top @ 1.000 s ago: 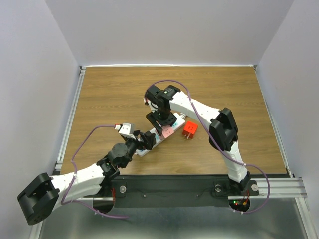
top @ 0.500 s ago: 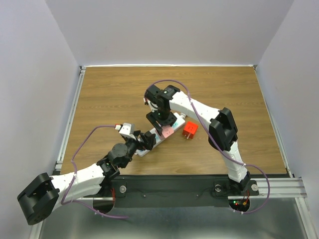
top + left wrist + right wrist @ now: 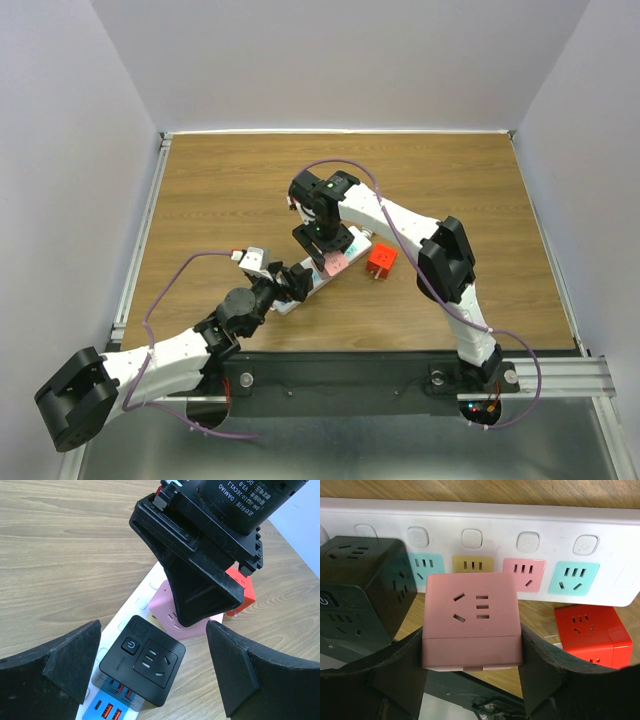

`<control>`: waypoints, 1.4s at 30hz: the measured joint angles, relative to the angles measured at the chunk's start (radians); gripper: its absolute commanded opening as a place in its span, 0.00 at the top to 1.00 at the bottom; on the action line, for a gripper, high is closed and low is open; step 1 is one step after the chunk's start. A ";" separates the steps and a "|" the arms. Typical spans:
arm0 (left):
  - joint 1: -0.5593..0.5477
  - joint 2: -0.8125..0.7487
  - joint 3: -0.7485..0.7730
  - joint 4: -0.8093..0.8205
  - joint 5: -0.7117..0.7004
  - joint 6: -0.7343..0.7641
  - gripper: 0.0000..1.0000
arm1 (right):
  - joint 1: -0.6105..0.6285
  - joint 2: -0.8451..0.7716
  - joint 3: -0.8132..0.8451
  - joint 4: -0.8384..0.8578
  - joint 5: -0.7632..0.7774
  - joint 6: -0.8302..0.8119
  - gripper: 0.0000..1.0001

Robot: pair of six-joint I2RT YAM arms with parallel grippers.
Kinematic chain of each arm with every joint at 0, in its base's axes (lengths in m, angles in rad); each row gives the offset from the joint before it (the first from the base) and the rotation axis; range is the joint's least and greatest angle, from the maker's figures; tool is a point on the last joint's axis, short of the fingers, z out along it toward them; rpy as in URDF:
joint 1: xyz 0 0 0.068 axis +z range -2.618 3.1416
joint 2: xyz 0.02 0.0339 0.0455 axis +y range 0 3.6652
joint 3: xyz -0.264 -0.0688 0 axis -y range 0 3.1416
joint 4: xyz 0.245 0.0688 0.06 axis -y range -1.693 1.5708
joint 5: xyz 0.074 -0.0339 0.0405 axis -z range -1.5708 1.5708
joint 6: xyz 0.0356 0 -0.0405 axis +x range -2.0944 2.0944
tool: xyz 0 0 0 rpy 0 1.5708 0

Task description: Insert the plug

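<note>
My right gripper (image 3: 472, 652) is shut on a pink cube plug (image 3: 472, 625), one finger on each side. The cube hangs at the white power strip (image 3: 495, 525), covering the lower edge of its yellow socket (image 3: 472, 564). In the top view the pink cube (image 3: 336, 263) sits under the right gripper (image 3: 326, 248) at the middle of the strip (image 3: 352, 244). A black cube (image 3: 142, 660) stands plugged into the strip's end. My left gripper (image 3: 152, 630) is open, its fingers wide on either side of the black cube without touching it.
A red cube plug (image 3: 380, 261) lies on the wooden table just right of the strip; it also shows in the right wrist view (image 3: 590, 632). Free teal and pink sockets (image 3: 574, 577) lie along the strip. Metal rails edge the table.
</note>
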 measured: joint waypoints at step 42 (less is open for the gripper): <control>0.000 -0.014 -0.002 0.009 0.027 0.001 0.03 | 0.000 0.113 0.161 -0.077 0.065 0.008 0.99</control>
